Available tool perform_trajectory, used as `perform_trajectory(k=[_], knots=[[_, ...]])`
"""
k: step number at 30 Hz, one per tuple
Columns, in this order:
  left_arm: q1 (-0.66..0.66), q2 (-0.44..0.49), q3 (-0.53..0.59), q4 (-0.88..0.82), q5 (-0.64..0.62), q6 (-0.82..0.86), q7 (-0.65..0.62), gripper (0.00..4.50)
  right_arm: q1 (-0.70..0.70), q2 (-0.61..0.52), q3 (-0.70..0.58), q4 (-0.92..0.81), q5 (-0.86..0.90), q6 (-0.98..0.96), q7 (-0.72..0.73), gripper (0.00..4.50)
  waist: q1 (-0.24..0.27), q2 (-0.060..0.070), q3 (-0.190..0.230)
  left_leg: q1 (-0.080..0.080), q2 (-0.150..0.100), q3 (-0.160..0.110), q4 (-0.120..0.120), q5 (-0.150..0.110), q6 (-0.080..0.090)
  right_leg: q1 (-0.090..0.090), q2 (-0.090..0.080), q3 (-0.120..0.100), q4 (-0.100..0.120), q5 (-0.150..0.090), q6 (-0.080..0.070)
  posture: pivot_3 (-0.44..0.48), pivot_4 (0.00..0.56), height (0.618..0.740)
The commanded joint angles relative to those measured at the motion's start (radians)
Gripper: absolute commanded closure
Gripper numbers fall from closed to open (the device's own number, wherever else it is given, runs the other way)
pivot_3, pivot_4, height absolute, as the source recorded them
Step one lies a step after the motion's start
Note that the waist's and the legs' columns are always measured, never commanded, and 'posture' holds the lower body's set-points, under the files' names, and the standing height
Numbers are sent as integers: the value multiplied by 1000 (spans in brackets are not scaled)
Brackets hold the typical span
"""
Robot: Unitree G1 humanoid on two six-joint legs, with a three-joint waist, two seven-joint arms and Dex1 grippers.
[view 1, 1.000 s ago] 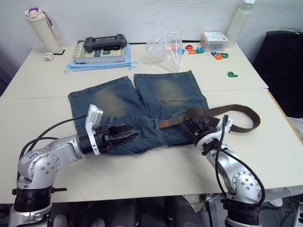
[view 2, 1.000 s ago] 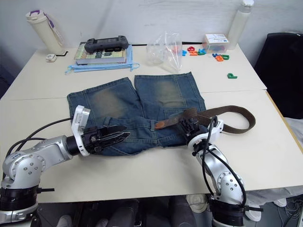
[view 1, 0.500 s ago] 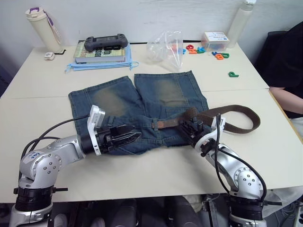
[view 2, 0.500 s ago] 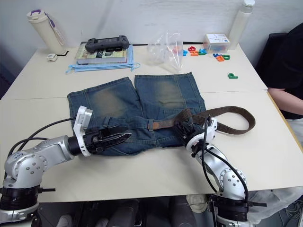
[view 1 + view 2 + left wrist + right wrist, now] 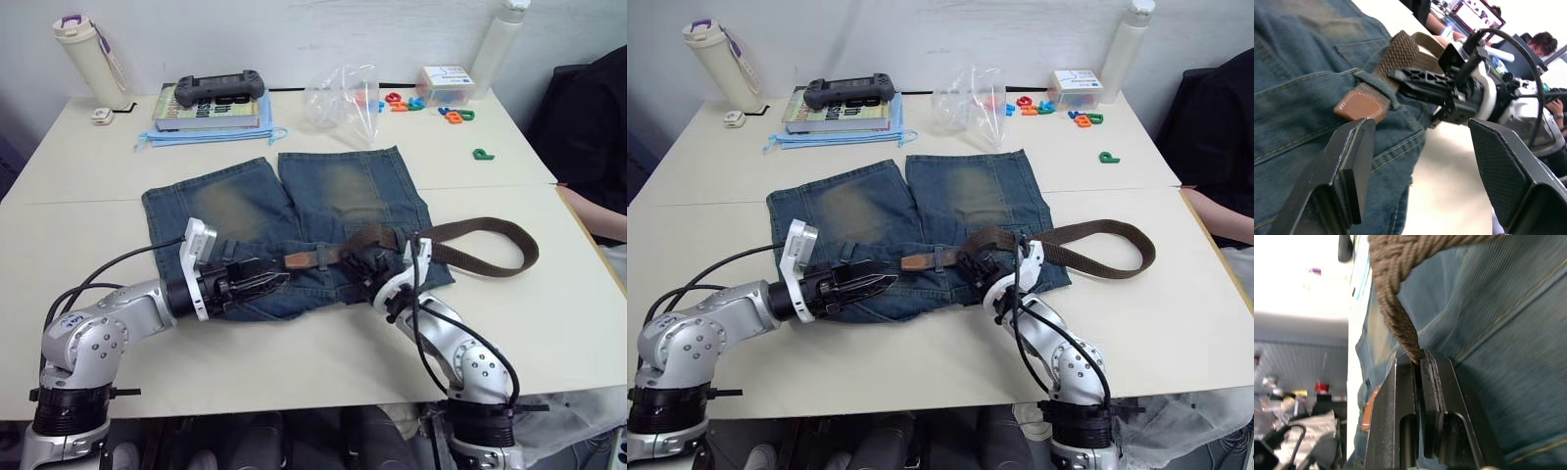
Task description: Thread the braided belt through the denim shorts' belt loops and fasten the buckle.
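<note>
We are mid-threading: our right gripper (image 5: 972, 262) pinches the belt (image 5: 1097, 232) on the shorts (image 5: 921, 211), its tan tip (image 5: 1362, 105) through a loop (image 5: 1376, 82); next our spread left gripper (image 5: 884, 277) should grasp that tip.

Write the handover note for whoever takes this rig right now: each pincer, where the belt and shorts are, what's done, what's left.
Left pincer: open, over the shorts' waistband, facing the belt's tan tip.
Right pincer: shut on the belt, pinching the braided strap at the waistband.
Done: the tip sits through one belt loop.
Left: the rest of the strap loops on the table at the robot's right; thread the other loops, then fasten. The buckle cannot be made out.
</note>
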Motion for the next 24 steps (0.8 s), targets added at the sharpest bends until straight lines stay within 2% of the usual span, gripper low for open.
perform_trajectory(k=[1,6,10,18,20,24], knots=[[-17,4,5,17,27,-16,-2,1131,-30,32,19,4,-12,17,20,4500,0,0,0,0,0,0,0,0,0,0,0,0,0,0,0,0,150,667],[2,7,32,65,27,23,10,1131,-42,38,6,23,-24,26,33,4500,0,0,0,0,0,0,0,0,0,0,0,0,0,0,0,0,150,667],[-25,-19,48,135,14,90,81,1131,-45,38,-3,28,-26,31,41,4500,-1,0,0,0,0,0,0,0,0,0,0,0,1,0,0,0,150,667],[-177,-202,185,251,-244,304,336,1131,-49,32,-12,20,-33,43,49,4500,0,-1,0,0,-1,0,1,0,0,0,0,-1,1,0,1,0,150,667],[-193,-220,208,266,-301,341,383,1131,-48,30,-12,16,-35,45,48,4500,-3,-1,0,0,0,0,1,0,0,0,0,0,1,0,1,0,150,667],[-188,-209,209,262,-331,380,428,1131,-45,29,-15,7,-36,45,44,4500,-1,-1,0,0,0,0,1,1,-1,-1,1,0,2,0,1,0,150,667]])
